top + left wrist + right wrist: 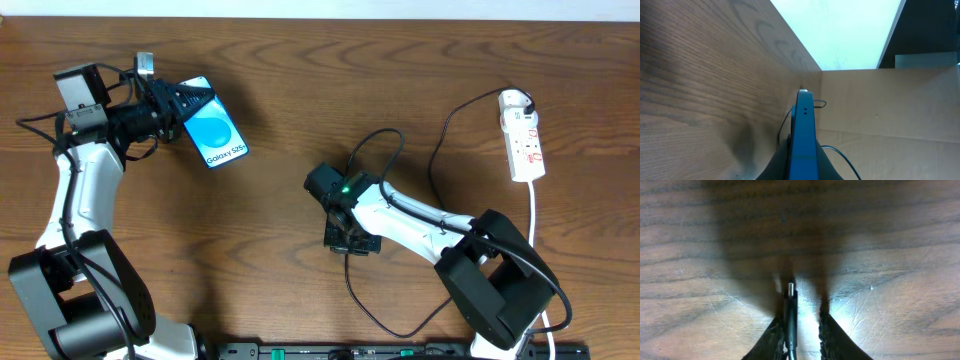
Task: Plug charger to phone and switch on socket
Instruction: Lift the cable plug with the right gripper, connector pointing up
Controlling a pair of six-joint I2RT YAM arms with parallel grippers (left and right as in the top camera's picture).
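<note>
My left gripper [188, 105] is shut on the phone [214, 135], whose blue Galaxy screen faces up at the back left, lifted off the table. In the left wrist view the phone [804, 115] stands edge-on between the fingers [802, 157]. My right gripper [350, 241] points down at the table centre. In the right wrist view its fingers [801, 320] are apart. The charger's plug tip [790, 289] lies between them against the left finger, with a gap to the right finger. The black charger cable [441, 148] runs to the white socket [524, 140] at the right.
The cable loops beside the right arm [378, 140] and near the front edge [372, 305]. The socket's white cord [534, 215] trails toward the front right. A cardboard wall [890, 105] shows behind the table in the left wrist view.
</note>
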